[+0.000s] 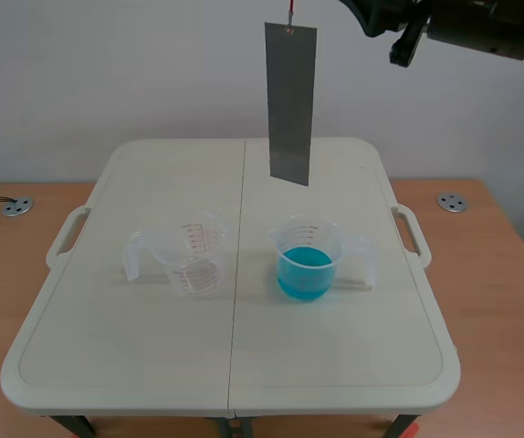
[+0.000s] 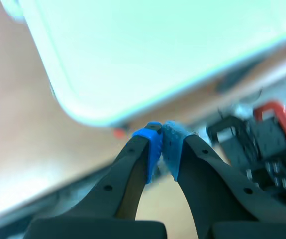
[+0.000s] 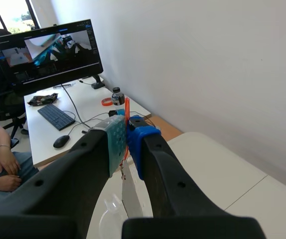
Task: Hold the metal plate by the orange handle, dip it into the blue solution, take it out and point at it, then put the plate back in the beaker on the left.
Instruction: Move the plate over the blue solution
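One metal plate (image 1: 290,102) aloft; one empty beaker (image 1: 193,257); one blue-filled beaker (image 1: 306,260)

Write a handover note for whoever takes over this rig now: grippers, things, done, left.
Right gripper: shut on the orange handle, raised high; the metal plate hangs above the table, clear of both beakers.
Left gripper: shut on nothing, low off the table's edge.
Blue solution beaker and empty beaker stand upright.
Done: plate lifted; whether dipped, cannot tell.
Left: dip if needed, point, return plate to the empty beaker.
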You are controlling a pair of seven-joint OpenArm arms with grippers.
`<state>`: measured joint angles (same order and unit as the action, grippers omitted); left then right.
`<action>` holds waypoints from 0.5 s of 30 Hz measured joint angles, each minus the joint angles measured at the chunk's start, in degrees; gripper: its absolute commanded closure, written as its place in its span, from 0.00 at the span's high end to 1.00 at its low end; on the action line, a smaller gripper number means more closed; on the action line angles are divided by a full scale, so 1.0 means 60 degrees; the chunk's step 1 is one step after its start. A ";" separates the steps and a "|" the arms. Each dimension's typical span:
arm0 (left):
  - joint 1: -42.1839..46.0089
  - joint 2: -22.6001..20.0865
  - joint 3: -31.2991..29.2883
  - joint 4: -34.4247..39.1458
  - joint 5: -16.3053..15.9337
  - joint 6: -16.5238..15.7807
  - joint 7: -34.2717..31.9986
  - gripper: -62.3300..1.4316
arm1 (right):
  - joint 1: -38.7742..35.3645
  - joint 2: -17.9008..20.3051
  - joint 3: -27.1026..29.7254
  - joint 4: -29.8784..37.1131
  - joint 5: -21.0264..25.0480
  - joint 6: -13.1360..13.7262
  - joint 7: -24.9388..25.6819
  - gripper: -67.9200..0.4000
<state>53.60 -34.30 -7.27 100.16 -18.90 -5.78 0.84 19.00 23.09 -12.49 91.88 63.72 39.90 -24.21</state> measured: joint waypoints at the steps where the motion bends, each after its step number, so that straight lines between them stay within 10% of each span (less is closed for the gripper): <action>1: -0.0240 0.0000 0.0004 0.0047 0.0000 -0.0029 -0.0007 0.05 | -0.0029 0.0058 0.0011 0.0000 0.0000 -0.0004 -0.0055 0.03; 15: -0.4470 0.0000 0.1891 0.0062 0.0000 -0.0284 0.0718 0.05 | -0.0321 0.0415 0.0073 0.0000 0.0215 0.0033 -0.0087 0.03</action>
<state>26.79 -34.30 4.08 100.53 -18.90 -7.49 5.15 17.08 25.58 -12.05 91.88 65.01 40.10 -24.73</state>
